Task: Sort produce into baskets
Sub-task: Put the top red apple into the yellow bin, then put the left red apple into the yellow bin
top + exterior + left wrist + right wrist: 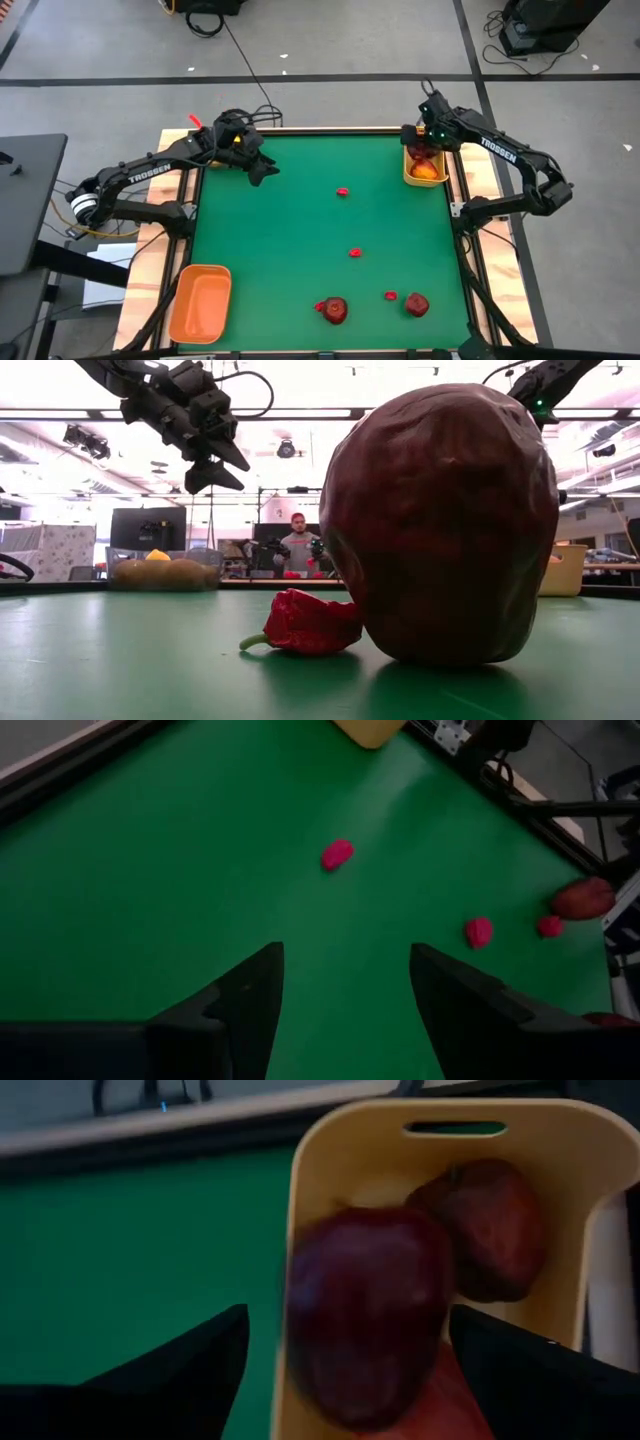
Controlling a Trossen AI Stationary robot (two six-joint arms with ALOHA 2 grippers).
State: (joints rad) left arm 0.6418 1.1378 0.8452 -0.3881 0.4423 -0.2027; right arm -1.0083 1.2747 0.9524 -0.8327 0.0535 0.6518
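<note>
My right gripper (420,152) is open over the yellow tray (426,172) at the table's far right. In its wrist view a blurred dark red apple (365,1315) shows between the spread fingers, above the tray (320,1150). A second apple (490,1230) and an orange-red fruit (440,1410) lie in the tray. My left gripper (263,168) is open and empty above the mat at the far left, beside the grey tray of yellow fruits (165,572). Two dark red apples (335,310) (417,305) and several small red pieces (343,191) lie on the mat.
An orange tray (200,302) sits at the near left corner. In the low view one apple (440,525) and a small red piece (305,625) fill the foreground. A person (297,545) sits beyond the far edge. The mat's middle has small red pieces on it.
</note>
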